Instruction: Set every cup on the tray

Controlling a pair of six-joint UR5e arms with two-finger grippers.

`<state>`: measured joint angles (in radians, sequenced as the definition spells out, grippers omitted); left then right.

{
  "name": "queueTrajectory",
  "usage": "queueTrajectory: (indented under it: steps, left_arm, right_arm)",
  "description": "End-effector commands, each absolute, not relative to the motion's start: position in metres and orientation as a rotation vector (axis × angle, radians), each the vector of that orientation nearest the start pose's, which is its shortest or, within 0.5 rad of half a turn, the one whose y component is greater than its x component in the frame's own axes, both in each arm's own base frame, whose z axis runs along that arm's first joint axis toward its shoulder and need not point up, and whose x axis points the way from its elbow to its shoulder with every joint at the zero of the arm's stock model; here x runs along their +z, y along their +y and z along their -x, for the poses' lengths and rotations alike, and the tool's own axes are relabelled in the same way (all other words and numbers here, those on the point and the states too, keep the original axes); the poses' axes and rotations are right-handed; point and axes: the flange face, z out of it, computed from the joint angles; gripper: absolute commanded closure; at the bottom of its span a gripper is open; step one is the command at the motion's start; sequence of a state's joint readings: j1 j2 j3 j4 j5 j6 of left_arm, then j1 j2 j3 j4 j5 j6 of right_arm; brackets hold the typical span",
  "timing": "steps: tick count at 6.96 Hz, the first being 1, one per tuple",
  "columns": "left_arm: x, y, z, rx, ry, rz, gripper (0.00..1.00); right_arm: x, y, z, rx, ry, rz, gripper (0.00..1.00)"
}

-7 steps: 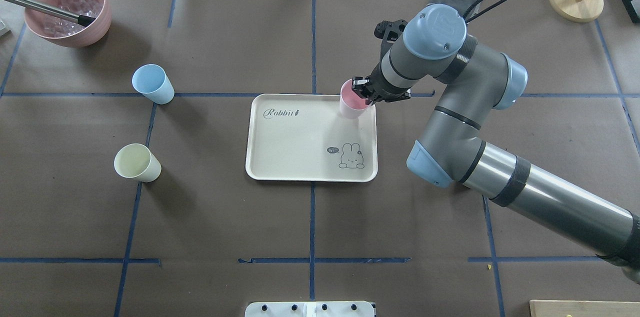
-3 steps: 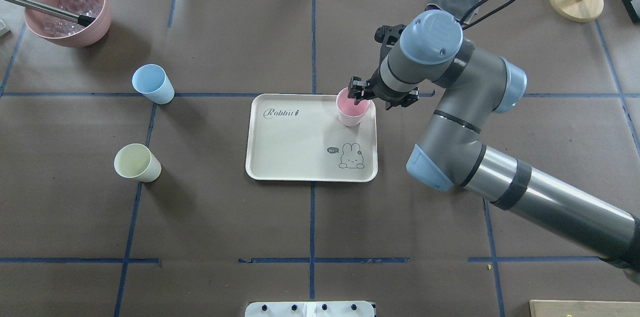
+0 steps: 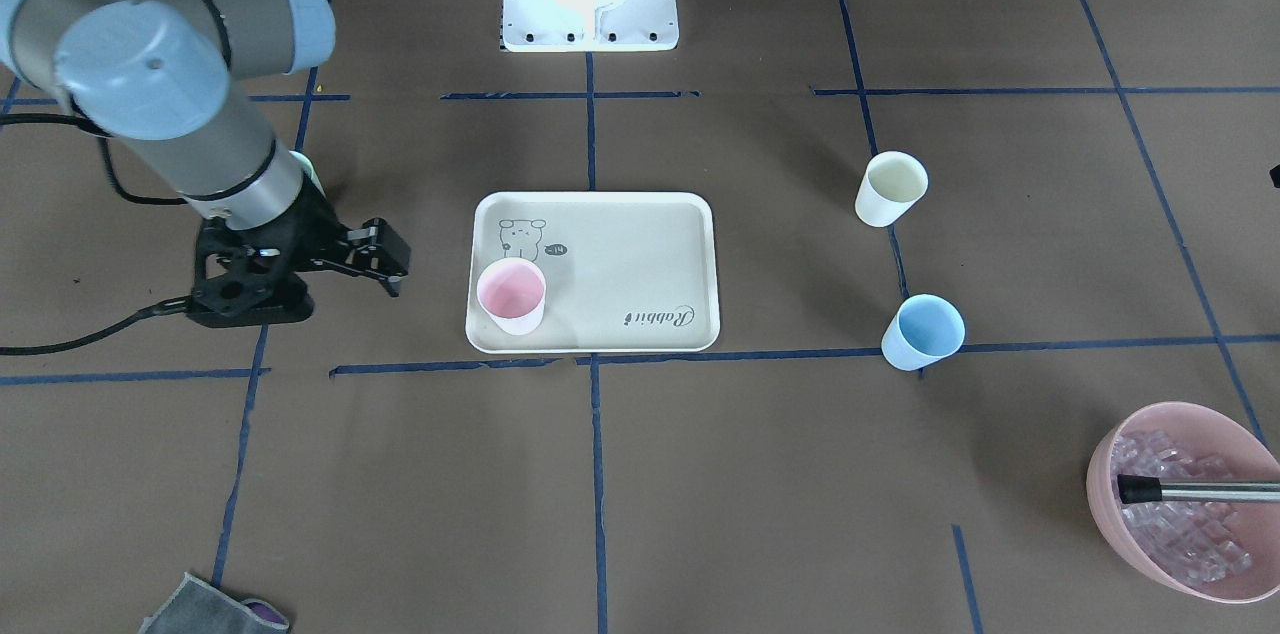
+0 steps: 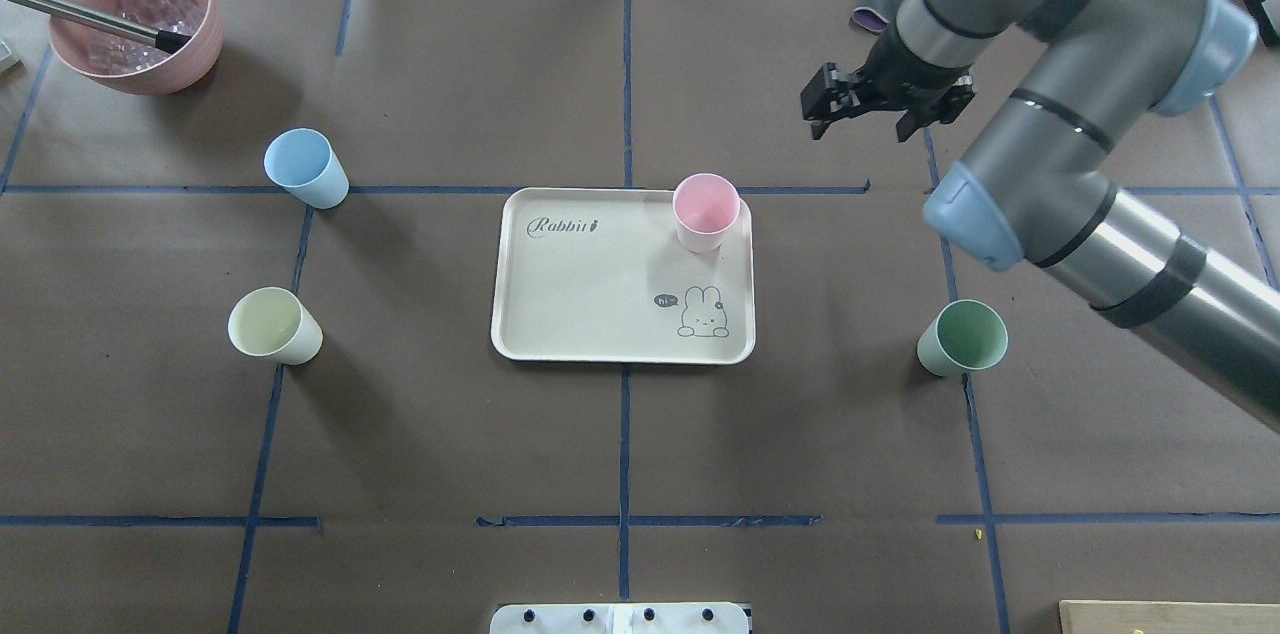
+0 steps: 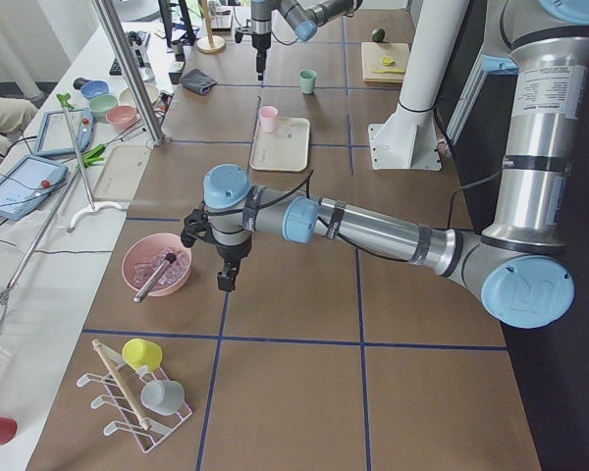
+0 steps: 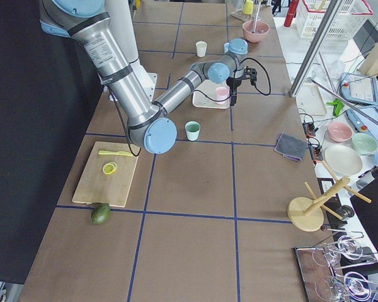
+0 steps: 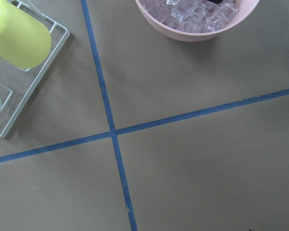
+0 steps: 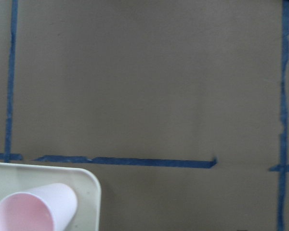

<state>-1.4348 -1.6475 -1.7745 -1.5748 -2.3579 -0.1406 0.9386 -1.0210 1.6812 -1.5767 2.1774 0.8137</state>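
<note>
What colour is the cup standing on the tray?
Pink. The cup on the tray shows best in the overhead exterior view.

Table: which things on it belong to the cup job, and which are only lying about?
Job: flat cream rectangular tray; pink plastic cup; light blue plastic cup; cream-white plastic cup; green plastic cup.
Lying about: large pink bowl of ice cubes; wooden cutting board; grey cloth.

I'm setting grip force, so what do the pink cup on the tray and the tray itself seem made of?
Small pink tapered cup: likely matte plastic; even pastel colour, thin rim, no glare. Flat cream rectangular tray: probably matte plastic or melamine; uniform dull surface, moulded rounded rim, printed rabbit drawing. Looks alone cannot confirm either.
</note>
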Motion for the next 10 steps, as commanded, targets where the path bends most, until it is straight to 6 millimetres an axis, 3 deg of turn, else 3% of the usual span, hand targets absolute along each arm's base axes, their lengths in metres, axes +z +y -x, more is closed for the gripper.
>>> queueTrajectory:
  steps: [1,3,4,5,6,7,9,10]
  left_arm:
    - [0.476,-0.54,-0.111,0.093,0.862,-0.105,0.0]
    - [0.441,-0.525,-0.183,0.052,0.889,-0.054,0.0]
    - [0.428,-0.511,-0.212,0.005,0.833,-0.092,0.0]
    - [0.417,-0.487,-0.253,-0.013,0.811,-0.077,0.0]
    - [0.41,-0.47,-0.278,-0.019,0.821,-0.044,0.0]
    - [0.406,-0.459,-0.291,-0.011,0.826,-0.027,0.0]
    - [0.429,-0.441,-0.29,-0.004,0.8,0.012,0.0]
    - [0.429,-0.439,-0.292,-0.005,0.802,0.018,0.0]
  right_arm:
    - [0.366,-0.596,0.219,-0.201,-0.862,-0.121,0.01]
    - [0.445,-0.582,0.152,-0.336,-0.834,-0.157,0.01]
    - [0.462,-0.577,0.134,-0.371,-0.825,-0.165,0.01]
    - [0.474,-0.57,0.132,-0.37,-0.825,-0.156,0.01]
    - [0.476,-0.57,0.132,-0.367,-0.821,-0.153,0.01]
    - [0.475,-0.57,0.132,-0.368,-0.821,-0.154,0.01]
    - [0.475,-0.57,0.131,-0.358,-0.821,-0.151,0.01]
    - [0.475,-0.57,0.131,-0.358,-0.821,-0.151,0.01]
